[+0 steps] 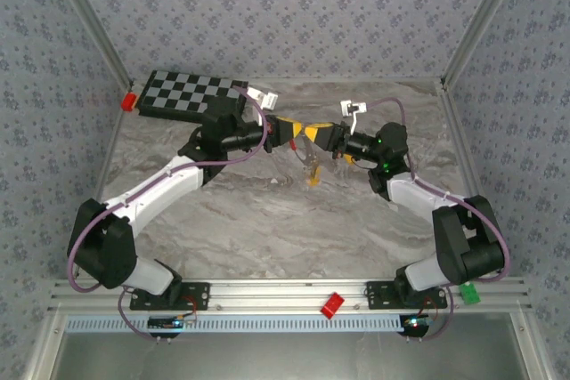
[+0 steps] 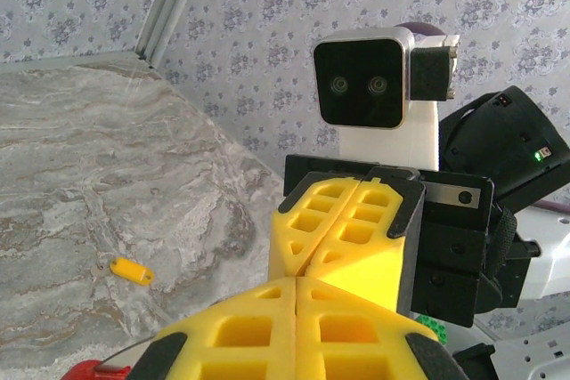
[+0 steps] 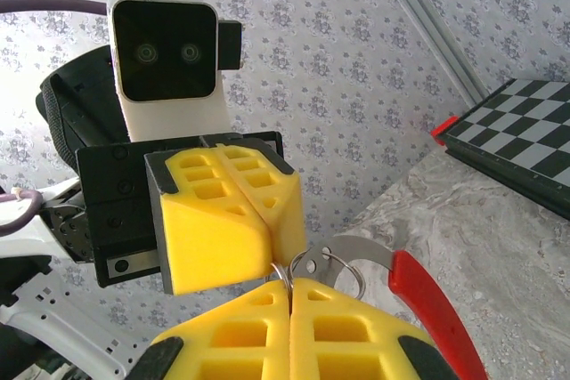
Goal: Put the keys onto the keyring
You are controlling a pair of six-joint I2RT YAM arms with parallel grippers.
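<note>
Because my left gripper (image 2: 297, 295) and my right gripper (image 3: 290, 295) stand tip to tip above the middle of the table (image 1: 249, 211), both fully closed, any sideways pull by one arm loads the other directly. The keyring (image 3: 426, 300) sits at that meeting point. Its thin wire runs into the seam of my right fingers, which pinch it, and its red-sleeved arc swings out to one side. Whether my left fingers grip the wire as well I cannot tell. Main hazard: the wire is thin and the finger faces are broad, so I judge it may twist or slip out if either arm moves off line. Releasing the wrong gripper could drop the keyring. Two small rings (image 3: 331, 264) crowd the pinch point and may snag. One key (image 2: 131, 270) lies flat on the table below, well apart from both grippers. No gripper is free to fetch it, and a flat key is hard to pick up. Other keys I cannot make out. Each gripper blocks the other's approach to the wire. A checkerboard (image 1: 191, 93) and a red block (image 1: 129, 101) lie at the far left corner, clear of the work.
</note>
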